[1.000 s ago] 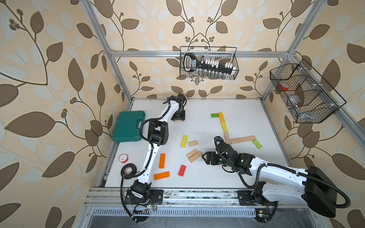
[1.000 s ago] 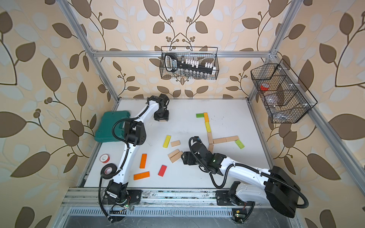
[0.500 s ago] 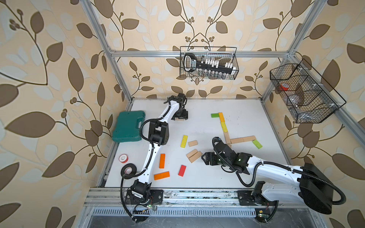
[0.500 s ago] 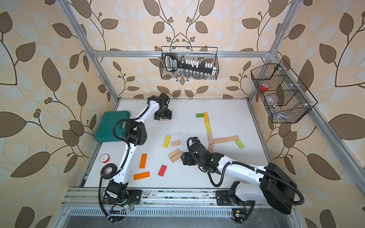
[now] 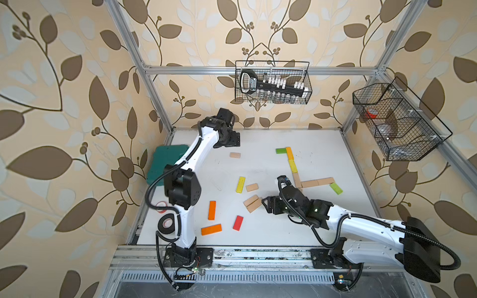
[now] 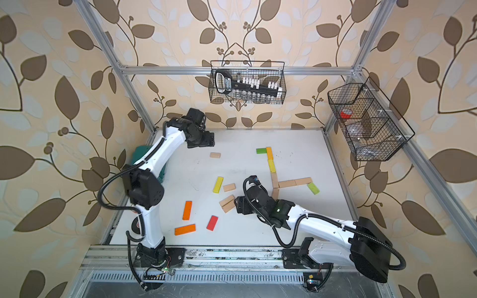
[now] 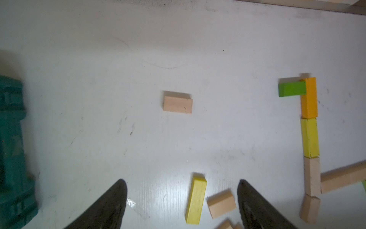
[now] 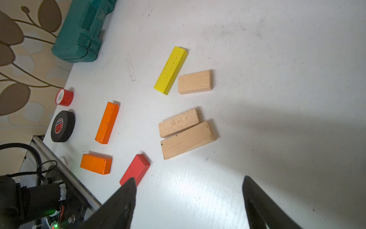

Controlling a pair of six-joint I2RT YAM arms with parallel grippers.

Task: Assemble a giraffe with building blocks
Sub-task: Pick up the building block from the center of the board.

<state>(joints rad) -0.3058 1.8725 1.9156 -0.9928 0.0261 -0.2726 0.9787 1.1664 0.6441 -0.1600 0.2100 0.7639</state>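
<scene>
Beige wood, those paired planks (image 8: 187,139), lying flat and touching along their long sides just ahead of the right gripper (image 8: 189,178). Its jaws stood wide apart with nothing between them. What worried you? — Ines

Two things. The planks touched, so a finger coming down had no gap to enter. I judged it would land on top of one, or the jaws would close across both and drag the neighbour askew. — Tom

And the giraffe? — Ines

That was the worse risk. The figure lay flat on the table (image 5: 258,139): a green plank (image 5: 280,150) against an orange plank (image 5: 289,152), then a yellow plank (image 5: 292,165), a beige neck plank (image 5: 296,179), and the beige body planks (image 5: 309,184) with a light green plank (image 5: 335,188) at their far end. In a top view a beige leg plank (image 6: 275,193) sat just beside the right arm's wrist. Nothing pinned those pieces, so a swing of that wrist during the pick would likely have scattered them. — Tom

The other arm? — Ines

The left gripper (image 7: 181,181) hung open and empty near the back wall, with a lone beige plank (image 5: 235,155) close by. Little danger there, unless both arms headed for the loose yellow plank (image 8: 170,70) and the short beige plank (image 8: 195,81) at once. — Tom
</scene>
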